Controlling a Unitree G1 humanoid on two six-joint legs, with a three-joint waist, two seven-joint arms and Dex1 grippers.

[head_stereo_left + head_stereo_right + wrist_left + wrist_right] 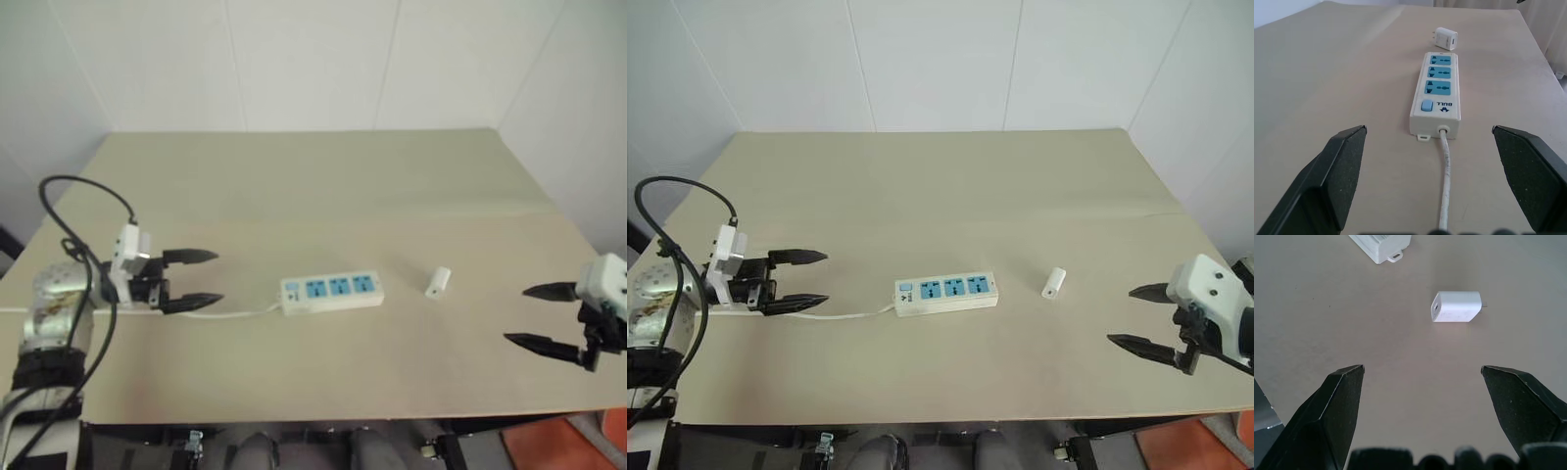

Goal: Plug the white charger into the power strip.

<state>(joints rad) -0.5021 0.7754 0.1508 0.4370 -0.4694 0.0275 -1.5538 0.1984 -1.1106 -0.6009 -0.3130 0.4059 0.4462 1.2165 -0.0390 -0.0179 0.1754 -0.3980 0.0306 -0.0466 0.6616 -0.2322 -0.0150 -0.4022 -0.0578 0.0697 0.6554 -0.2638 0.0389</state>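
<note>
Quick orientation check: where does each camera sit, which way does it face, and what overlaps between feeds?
Left eye, right eye: on the head, facing forward and down over the table; left gripper and right gripper show, both open.
Left wrist: looks along its open black fingers down the cord at the power strip.
Right wrist: looks between its fingers at the white charger.
Shared: strip and charger appear in every view.

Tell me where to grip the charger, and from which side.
Grip the charger across its two flat wide faces at mid-body, probably with the right gripper, which is open and nearer. It lies on its side on the table, prongs pointing away from the strip, so come from above and leave the prong end free.
</note>
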